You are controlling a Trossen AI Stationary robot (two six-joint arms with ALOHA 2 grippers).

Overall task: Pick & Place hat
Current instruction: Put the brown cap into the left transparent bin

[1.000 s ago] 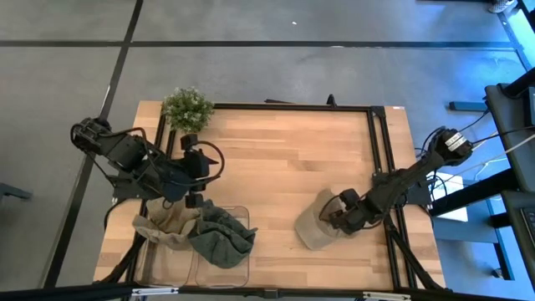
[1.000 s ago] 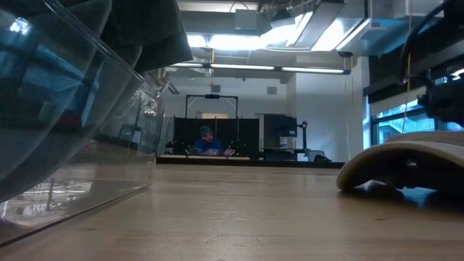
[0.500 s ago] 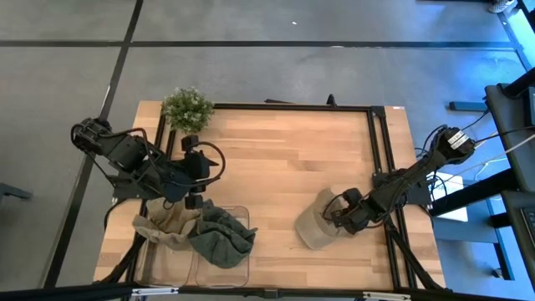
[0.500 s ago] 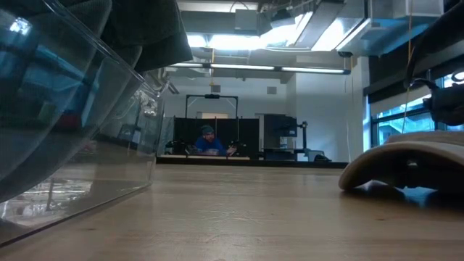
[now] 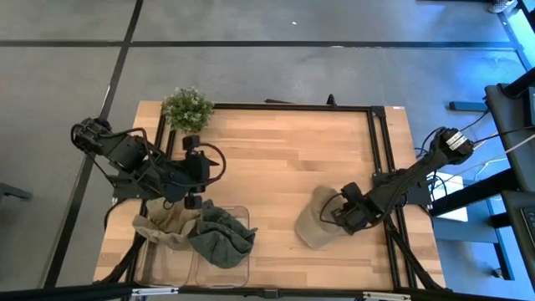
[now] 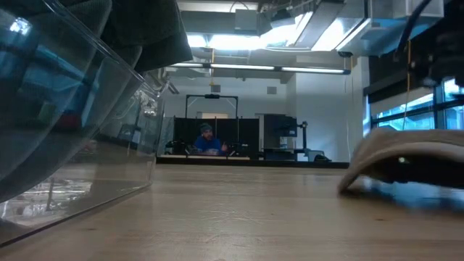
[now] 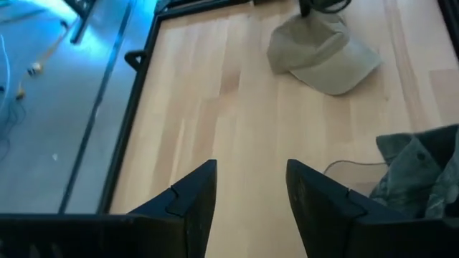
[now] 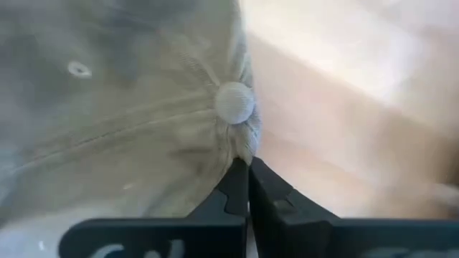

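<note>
The tan cap (image 5: 316, 219) lies on the counter (image 5: 276, 159), its crown pinched by the right tool (image 5: 336, 214), which stood spread a second ago; now the cap's edge is lifted slightly.

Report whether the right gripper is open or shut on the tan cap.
Shut. In the right wrist view the right gripper has its fingertips pressed together, pinching the tan cap just below its top button.
</note>
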